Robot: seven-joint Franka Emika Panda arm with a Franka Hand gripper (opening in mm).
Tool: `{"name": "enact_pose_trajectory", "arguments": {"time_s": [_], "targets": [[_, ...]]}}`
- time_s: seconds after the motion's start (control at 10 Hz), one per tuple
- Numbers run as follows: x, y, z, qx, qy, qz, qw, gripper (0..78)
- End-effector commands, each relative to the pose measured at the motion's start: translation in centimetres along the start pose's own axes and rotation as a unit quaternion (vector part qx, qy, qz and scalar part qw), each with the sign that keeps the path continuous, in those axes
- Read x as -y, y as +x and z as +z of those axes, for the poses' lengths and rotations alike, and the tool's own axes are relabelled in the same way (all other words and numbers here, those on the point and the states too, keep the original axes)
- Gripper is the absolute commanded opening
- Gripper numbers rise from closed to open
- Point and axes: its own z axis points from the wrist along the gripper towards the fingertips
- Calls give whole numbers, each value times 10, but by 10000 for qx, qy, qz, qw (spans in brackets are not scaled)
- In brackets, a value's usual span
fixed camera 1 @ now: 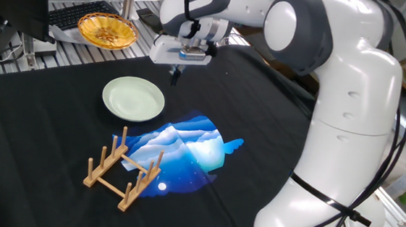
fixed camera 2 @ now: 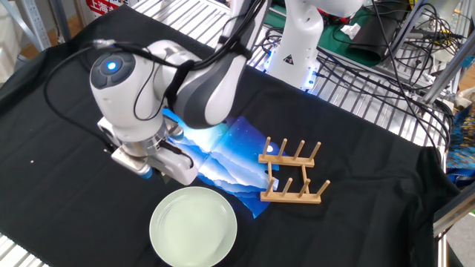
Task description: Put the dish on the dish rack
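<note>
The tool hangs above the cloth, just beyond the dish.

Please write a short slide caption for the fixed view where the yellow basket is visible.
Franka gripper hovers beyond the pale-green dish; wooden dish rack stands empty nearby.
</note>
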Motion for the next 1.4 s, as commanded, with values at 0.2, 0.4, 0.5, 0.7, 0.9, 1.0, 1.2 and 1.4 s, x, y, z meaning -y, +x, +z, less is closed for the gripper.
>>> {"name": "enact_pose_trajectory", "arguments": {"time_s": [0.2, 0.4, 0.5, 0.7, 0.9, 1.0, 1.2, 1.4], "targets": [[8, -5, 19, 93, -229, 3, 9997, 0], [9, -6, 26, 90, -387, 22, 9992, 0], [10, -6, 27, 89, -415, 28, 9991, 0], [11, -6, 33, 90, -536, 55, 9985, 0], [12, -7, 38, 95, -621, 112, 9980, 0], [12, -7, 39, 90, -674, 169, 9975, 0], [12, -7, 42, 89, -716, 222, 9971, 0], [13, -7, 45, 104, -782, 259, 9965, 0]]}}
